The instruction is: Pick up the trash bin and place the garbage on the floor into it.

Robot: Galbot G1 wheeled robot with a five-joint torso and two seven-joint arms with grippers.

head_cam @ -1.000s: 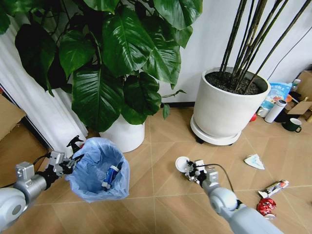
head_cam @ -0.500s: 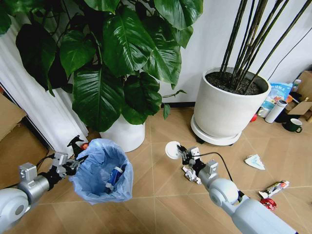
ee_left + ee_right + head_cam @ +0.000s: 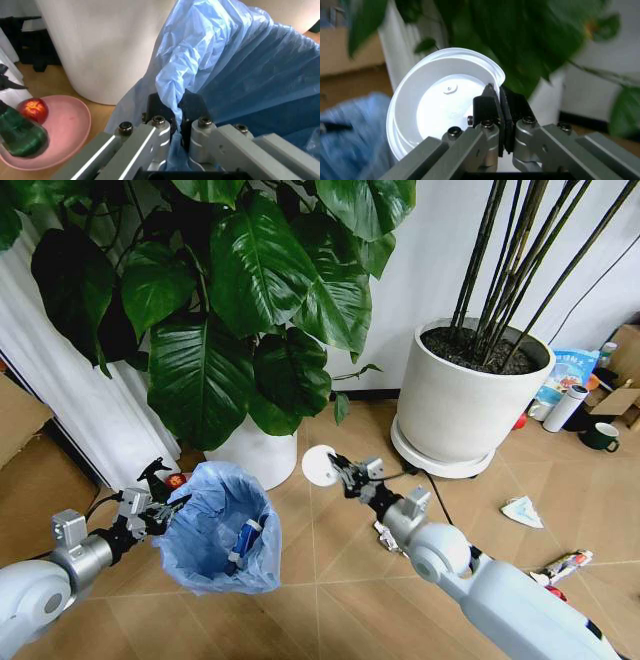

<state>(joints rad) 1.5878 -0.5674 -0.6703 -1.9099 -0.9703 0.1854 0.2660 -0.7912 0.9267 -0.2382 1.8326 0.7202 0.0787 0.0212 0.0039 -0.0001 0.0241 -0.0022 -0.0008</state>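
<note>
The trash bin (image 3: 225,530), lined with a crinkly light-blue bag, hangs off the floor (image 3: 330,580) at lower left. My left gripper (image 3: 160,507) is shut on its rim; in the left wrist view the fingers (image 3: 172,112) pinch the bag's edge (image 3: 200,67). A blue-white wrapper (image 3: 245,542) lies inside the bin. My right gripper (image 3: 343,472) is shut on the rim of a small white tub (image 3: 319,465), held in the air right of the bin; the tub is left of the middle in the right wrist view. More garbage lies on the floor: a white wad (image 3: 388,536), a crumpled piece (image 3: 522,511), a red-white wrapper (image 3: 565,564).
Two big white plant pots (image 3: 255,455) (image 3: 468,405) stand behind the work area, with large leaves overhanging. A pink plate with a red fruit (image 3: 35,129) and a green spray bottle (image 3: 155,475) sit left of the bin. A mug (image 3: 603,437) and bottle (image 3: 567,407) stand at far right.
My right gripper has lifted the white tub off the floor and carried it left and up toward the bin. The bin has shifted slightly right with the left gripper.
</note>
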